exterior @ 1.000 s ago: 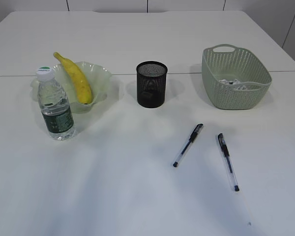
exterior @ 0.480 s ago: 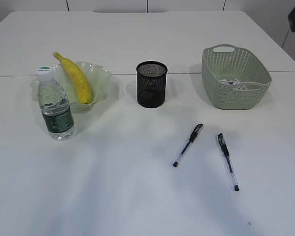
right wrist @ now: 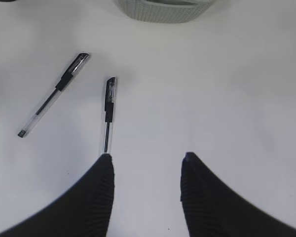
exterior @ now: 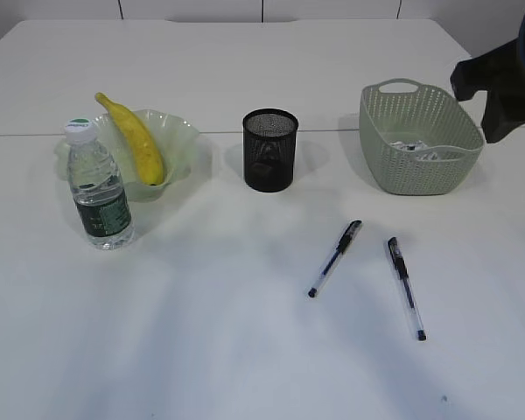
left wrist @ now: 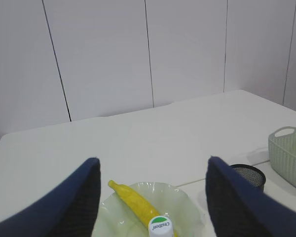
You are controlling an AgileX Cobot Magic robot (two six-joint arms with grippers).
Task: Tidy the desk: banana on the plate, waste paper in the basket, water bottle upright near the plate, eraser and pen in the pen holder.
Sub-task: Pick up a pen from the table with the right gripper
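Observation:
The banana point(exterior: 136, 140) lies on the pale green plate point(exterior: 182, 138). Just in front of the plate, the water bottle point(exterior: 100, 187) stands upright. Crumpled waste paper point(exterior: 417, 148) rests in the green basket point(exterior: 394, 122). Two pens lie on the table, one point(exterior: 335, 257) left of the other point(exterior: 406, 286). The black mesh pen holder point(exterior: 269, 150) stands mid-table; I cannot make out the eraser. My right gripper point(exterior: 474, 109) hangs open and empty beside the basket, with the nearer pen point(right wrist: 108, 111) ahead of its left fingertip. My left gripper point(left wrist: 153, 165) is open and empty, high over the banana point(left wrist: 135, 202) and bottle cap point(left wrist: 160, 228).
The white table point(exterior: 201, 332) has a seam running across behind the plate and holder. In the right wrist view the basket point(right wrist: 163, 12) sits at the top edge and the second pen point(right wrist: 54, 94) lies to the left. The pen holder point(left wrist: 249, 174) shows beside my left gripper's right finger.
My right gripper has come into the exterior view from the right edge and moved left toward the basket. The objects on the table have not moved.

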